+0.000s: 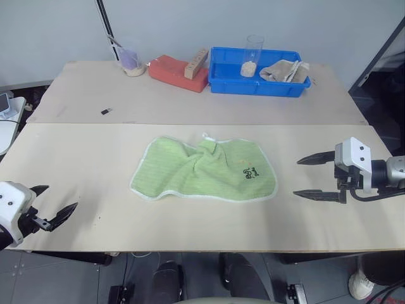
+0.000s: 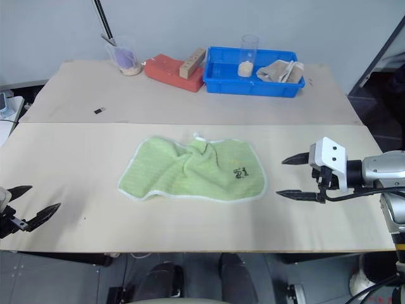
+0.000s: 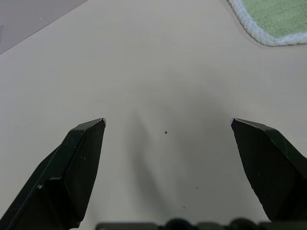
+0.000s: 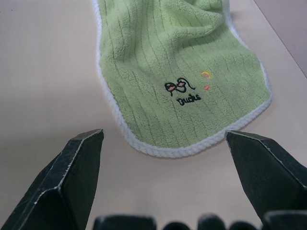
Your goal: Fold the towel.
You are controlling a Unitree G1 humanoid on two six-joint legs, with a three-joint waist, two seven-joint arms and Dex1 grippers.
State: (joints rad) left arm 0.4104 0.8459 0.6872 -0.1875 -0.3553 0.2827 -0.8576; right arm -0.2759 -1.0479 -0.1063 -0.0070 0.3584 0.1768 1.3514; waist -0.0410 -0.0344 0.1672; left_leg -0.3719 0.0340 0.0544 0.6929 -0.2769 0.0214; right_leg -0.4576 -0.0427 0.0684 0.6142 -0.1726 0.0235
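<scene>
The towel [image 1: 205,170], light green with white edging, lies crumpled and spread on the near table; a small white loop sits at its far edge and a dark embroidered mark near its right side. In the right wrist view the towel [image 4: 177,72] shows its mark and a near corner just beyond the fingers. My right gripper [image 1: 307,177] hovers open to the right of the towel, pointing at it, holding nothing. My left gripper [image 1: 54,202] stands open at the table's front left, well apart from the towel, whose corner [image 3: 273,21] shows far off in the left wrist view.
On the far table stand a blue bin [image 1: 256,79] holding a beige cloth [image 1: 281,71] and a clear cup, a red block [image 1: 179,73] with a wooden piece on it, and a beaker [image 1: 131,60]. A small dark item [image 1: 105,111] lies at left.
</scene>
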